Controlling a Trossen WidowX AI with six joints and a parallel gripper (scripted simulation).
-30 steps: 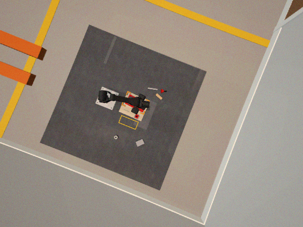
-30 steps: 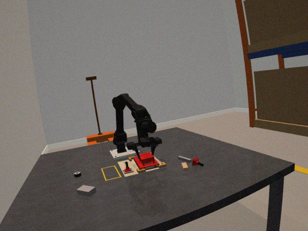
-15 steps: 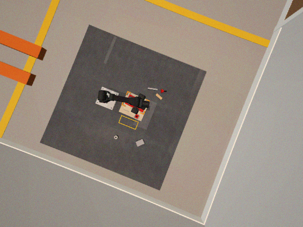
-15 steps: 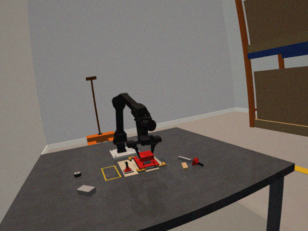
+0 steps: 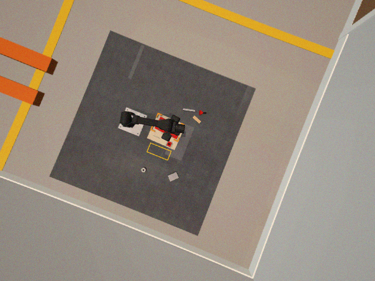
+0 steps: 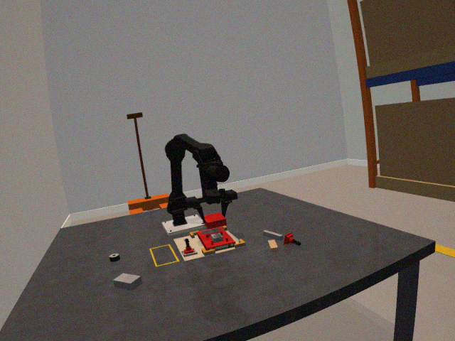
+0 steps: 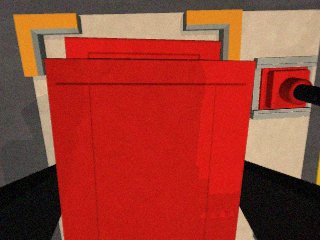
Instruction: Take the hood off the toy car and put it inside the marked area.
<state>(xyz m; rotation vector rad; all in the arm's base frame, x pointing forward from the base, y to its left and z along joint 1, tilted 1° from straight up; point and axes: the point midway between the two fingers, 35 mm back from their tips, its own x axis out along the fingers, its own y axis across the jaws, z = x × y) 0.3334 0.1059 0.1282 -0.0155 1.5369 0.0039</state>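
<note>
Hood (image 6: pixel 215 220) (image 7: pixel 150 150) is held between the jaws of the gripper (image 6: pixel 213 215) (image 7: pixel 151 170).
It hangs above the red car (image 6: pixel 217 239) (image 7: pixel 142 47), apart, it seems, from its body.

Pale grey walls (image 6: pixel 202 91) meet a beige floor (image 5: pixel 287 120) (image 6: pixel 330 194) striped with yellow — orange-and-blue shelving (image 6: pixel 367 110) stands beyond the dark table (image 5: pixel 105 136) (image 6: pixel 257 286).

In the exterior view, the toy car (image 6: pixel 205 240) (image 7: pixel 142 47) sits on a board (image 6: pixel 190 257) (image 5: pixel 153 136) (image 7: pixel 132 27), right of the marked area (image 6: pixel 153 256) (image 5: pixel 159 146).
</note>
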